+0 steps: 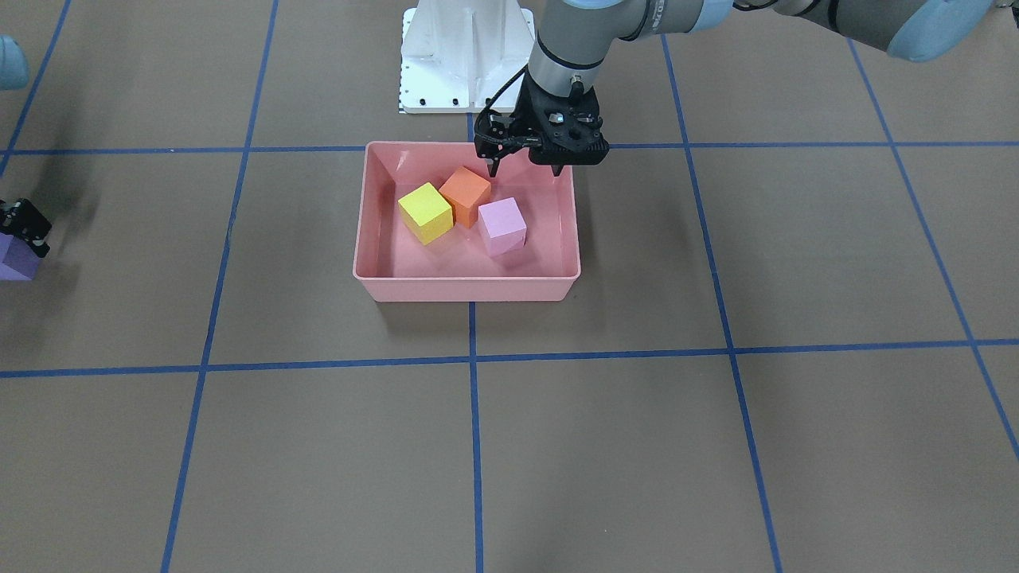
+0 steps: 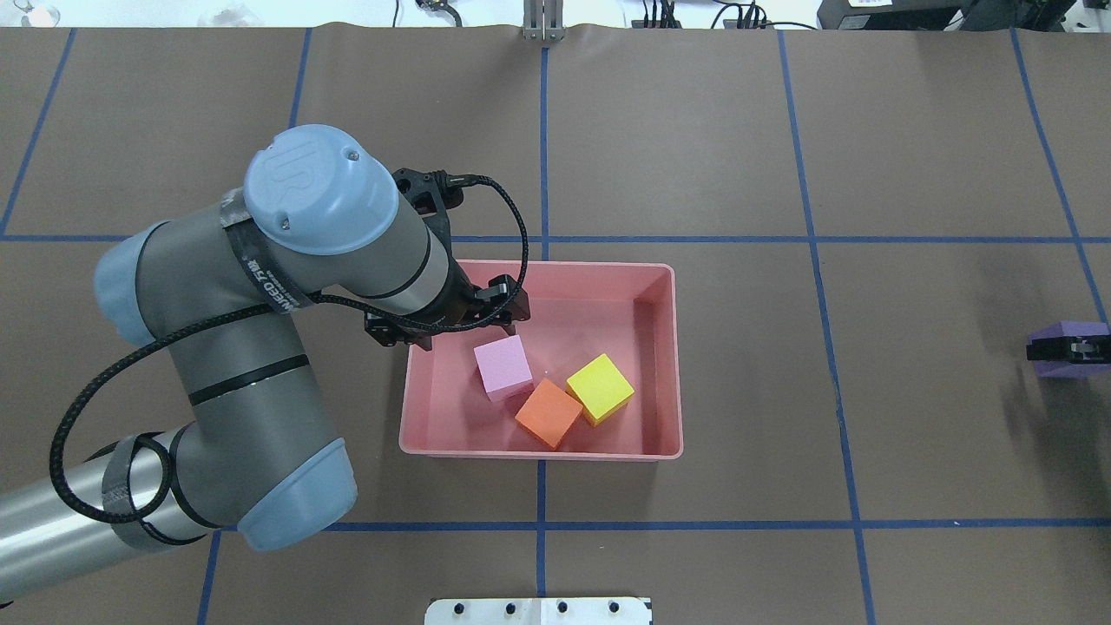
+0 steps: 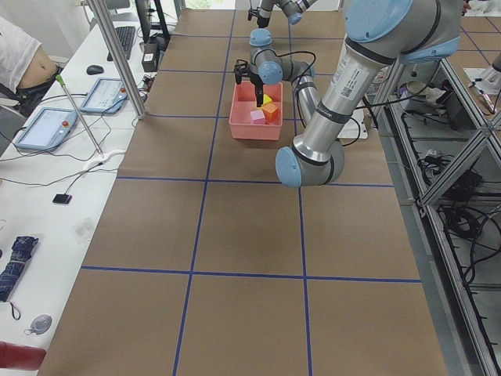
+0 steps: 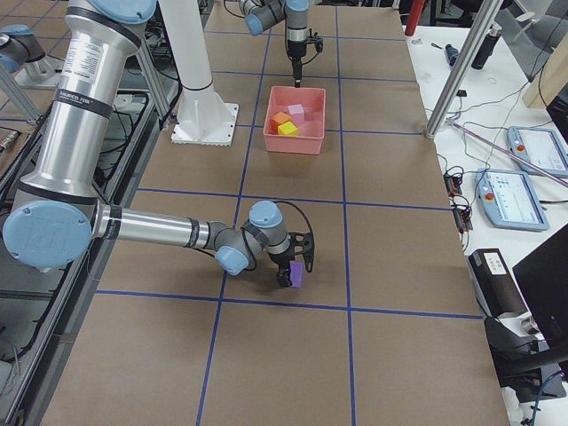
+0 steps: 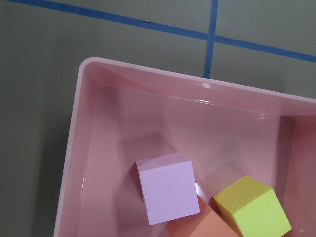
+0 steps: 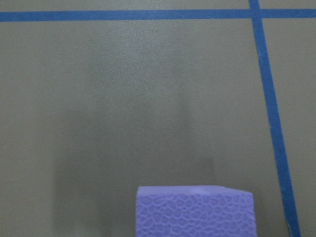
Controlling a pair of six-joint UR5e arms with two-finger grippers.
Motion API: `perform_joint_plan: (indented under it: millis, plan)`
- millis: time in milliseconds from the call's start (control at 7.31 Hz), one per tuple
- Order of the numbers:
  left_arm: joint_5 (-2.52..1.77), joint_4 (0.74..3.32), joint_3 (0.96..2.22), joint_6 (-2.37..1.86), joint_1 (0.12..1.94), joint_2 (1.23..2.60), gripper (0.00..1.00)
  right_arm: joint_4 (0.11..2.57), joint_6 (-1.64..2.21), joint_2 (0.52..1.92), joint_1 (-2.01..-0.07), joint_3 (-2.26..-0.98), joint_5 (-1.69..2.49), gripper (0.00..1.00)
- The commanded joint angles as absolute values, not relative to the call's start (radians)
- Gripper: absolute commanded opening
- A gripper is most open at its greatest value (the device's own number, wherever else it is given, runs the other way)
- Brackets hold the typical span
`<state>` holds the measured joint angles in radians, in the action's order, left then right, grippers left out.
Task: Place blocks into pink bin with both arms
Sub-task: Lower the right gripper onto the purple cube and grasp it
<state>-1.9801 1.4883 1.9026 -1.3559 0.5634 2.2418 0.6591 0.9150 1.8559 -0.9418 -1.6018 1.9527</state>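
The pink bin (image 1: 466,288) stands mid-table and holds the yellow block (image 1: 426,211), the orange block (image 1: 466,191) and the pale pink block (image 1: 503,225). My left gripper (image 1: 525,169) hangs open and empty over the bin's left part, just above the pink block (image 2: 502,366). The left wrist view looks down on the bin (image 5: 74,148) and the pink block (image 5: 168,192). My right gripper (image 2: 1072,350) is far out at the table's right and open around the purple block (image 2: 1068,334). It is low at the table.
The white base pedestal (image 1: 466,56) stands behind the bin. Blue tape lines (image 1: 474,358) grid the brown table. An operators' desk with tablets (image 4: 532,146) and metal posts (image 4: 457,75) runs along the far side.
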Motion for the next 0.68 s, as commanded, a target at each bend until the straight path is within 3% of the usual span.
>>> perform_joint_plan:
  millis: [0,274,547]
  plan:
    - [-2.017,1.363,1.983,-1.143,0.642,2.194,1.00,0.661,0.919,1.845,-0.943,-1.623,1.985,0.00]
    - [-2.070,1.194,2.075,-0.729,0.830,2.085,1.00,0.783,0.922,1.812,-1.032,-1.734,2.096,0.00]
    - [-2.204,1.196,2.063,-0.274,1.068,1.915,1.00,1.213,0.928,1.700,-1.058,-1.990,2.135,0.00]
